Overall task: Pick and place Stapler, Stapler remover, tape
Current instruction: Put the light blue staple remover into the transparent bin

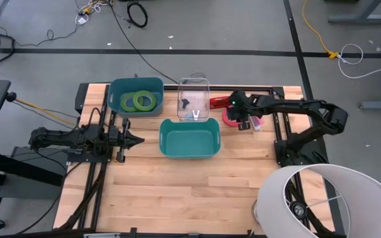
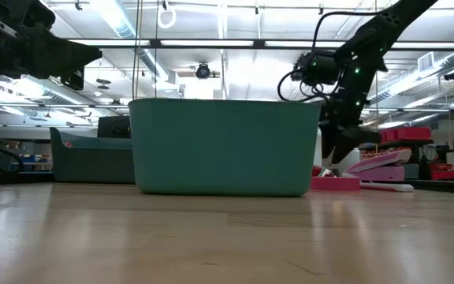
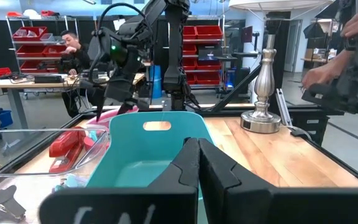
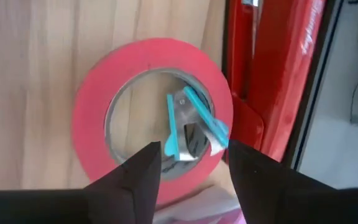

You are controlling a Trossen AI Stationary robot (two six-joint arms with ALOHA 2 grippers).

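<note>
A pinkish-red tape roll (image 4: 92,106) lies flat on the wooden table (image 1: 177,192), right of the teal bin (image 1: 189,137). A small blue-and-metal stapler remover (image 4: 191,124) lies in its open centre. A red stapler (image 4: 278,74) lies just beyond the roll. My right gripper (image 4: 194,171) hangs open above the roll's rim, pointing steeply down; in the low view my right gripper (image 2: 339,150) is clear of the roll (image 2: 333,183). Two green tape rolls (image 1: 139,100) lie in the blue bin (image 1: 136,84). My left gripper (image 1: 136,139) waits shut, level, left of the teal bin.
A clear container (image 1: 194,84) with small dark pieces stands behind the teal bin. A pink stapler (image 1: 256,123) lies right of the red roll. A white lamp shade (image 1: 329,201) fills the near right corner. People show in the room beyond the table.
</note>
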